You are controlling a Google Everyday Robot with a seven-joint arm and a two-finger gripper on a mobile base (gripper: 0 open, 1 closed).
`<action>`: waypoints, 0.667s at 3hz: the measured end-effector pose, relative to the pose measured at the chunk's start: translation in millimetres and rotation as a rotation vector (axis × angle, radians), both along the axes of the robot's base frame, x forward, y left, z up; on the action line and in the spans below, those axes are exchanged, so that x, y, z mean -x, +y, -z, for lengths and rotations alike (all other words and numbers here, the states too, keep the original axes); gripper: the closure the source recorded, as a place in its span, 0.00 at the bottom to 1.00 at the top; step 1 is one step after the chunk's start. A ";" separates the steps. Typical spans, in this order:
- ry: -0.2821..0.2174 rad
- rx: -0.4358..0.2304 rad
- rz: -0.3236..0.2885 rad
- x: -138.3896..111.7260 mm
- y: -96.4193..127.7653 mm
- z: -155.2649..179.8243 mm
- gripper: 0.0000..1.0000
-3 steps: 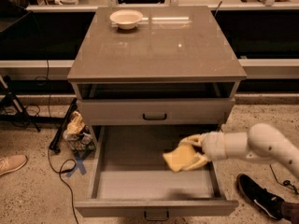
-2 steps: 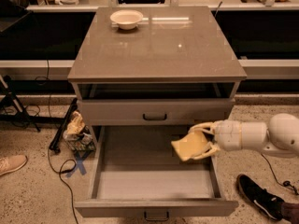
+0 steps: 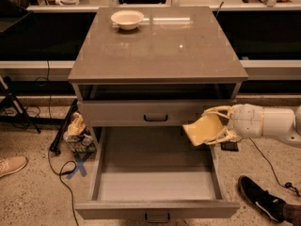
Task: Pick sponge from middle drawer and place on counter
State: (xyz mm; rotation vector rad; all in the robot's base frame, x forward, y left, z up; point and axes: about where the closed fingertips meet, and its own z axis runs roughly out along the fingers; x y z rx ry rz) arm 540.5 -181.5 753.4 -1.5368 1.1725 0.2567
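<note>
My gripper (image 3: 217,125) reaches in from the right and is shut on the yellow sponge (image 3: 203,130). It holds the sponge in the air above the right side of the open middle drawer (image 3: 155,178), level with the closed shallower drawer (image 3: 141,113) above. The middle drawer's flat grey floor is bare. The glossy grey-brown counter (image 3: 157,44) tops the cabinet, above and left of the gripper.
A pale round bowl (image 3: 127,19) sits at the counter's far left. A crumpled bag (image 3: 77,131) and cables lie on the floor left of the cabinet. A person's shoe (image 3: 261,199) is at lower right, another shoe (image 3: 11,165) at far left.
My gripper has lifted the sponge up out of the drawer and drawn it to the right, from just above the drawer floor to the height of the drawer above.
</note>
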 end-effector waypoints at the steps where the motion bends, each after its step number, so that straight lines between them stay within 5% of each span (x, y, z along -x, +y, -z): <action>1: -0.019 -0.010 -0.005 -10.4 3.8 -10.1 1.00; 2: -0.095 -0.020 0.034 -36.7 0.5 -60.4 1.00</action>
